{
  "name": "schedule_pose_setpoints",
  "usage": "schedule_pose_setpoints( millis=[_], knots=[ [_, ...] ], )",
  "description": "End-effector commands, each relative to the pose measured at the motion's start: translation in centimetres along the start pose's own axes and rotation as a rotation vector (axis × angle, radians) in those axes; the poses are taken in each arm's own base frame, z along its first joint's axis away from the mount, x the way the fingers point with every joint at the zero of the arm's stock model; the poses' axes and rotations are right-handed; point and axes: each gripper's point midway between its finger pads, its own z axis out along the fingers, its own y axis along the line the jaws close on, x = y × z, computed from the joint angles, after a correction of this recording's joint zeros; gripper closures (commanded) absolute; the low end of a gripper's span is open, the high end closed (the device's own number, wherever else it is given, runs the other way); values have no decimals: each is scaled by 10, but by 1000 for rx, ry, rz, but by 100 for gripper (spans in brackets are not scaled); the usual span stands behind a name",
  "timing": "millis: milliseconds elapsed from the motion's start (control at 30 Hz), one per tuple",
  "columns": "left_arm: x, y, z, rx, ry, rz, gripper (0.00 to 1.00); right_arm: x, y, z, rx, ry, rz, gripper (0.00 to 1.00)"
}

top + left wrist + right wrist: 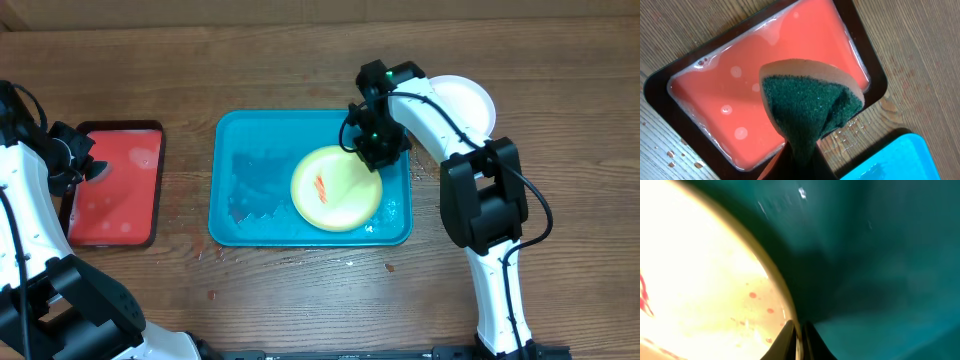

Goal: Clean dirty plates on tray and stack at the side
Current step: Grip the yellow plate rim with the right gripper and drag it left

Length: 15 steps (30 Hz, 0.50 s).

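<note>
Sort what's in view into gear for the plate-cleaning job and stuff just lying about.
Job: teal tray; yellow-green plate, red-smeared, gripped by right pincer; white plate beside the tray; sponge in left pincer.
Lying about: red tray holding liquid, possibly for the sponge; water drops on table.

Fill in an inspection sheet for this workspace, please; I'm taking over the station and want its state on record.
Surface: wooden table; water drops beside the red tray.
Job's things: teal tray with wet patches; yellow-green plate lying in it, with a red smear; white plate on the table beyond the tray, partly hidden by the right arm.
Clutter: red tray holding a film of liquid.
Grippers: left gripper shut on a sponge above the red tray; right gripper shut on the yellow-green plate's rim.
Cables: black cable looping along the right arm.
Surroundings: nothing seen.
</note>
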Motion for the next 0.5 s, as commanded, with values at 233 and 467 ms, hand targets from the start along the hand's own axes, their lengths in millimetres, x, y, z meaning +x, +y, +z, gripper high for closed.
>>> schedule_pose_setpoints(
  millis=[233, 467],
  knots=[
    [-1, -1, 1, 2, 1, 14, 96, -22, 28, -10, -6, -107, 232, 59],
    [3, -8, 0, 42, 22, 25, 96, 8, 24, -8, 19, 8, 338, 57]
  ],
)
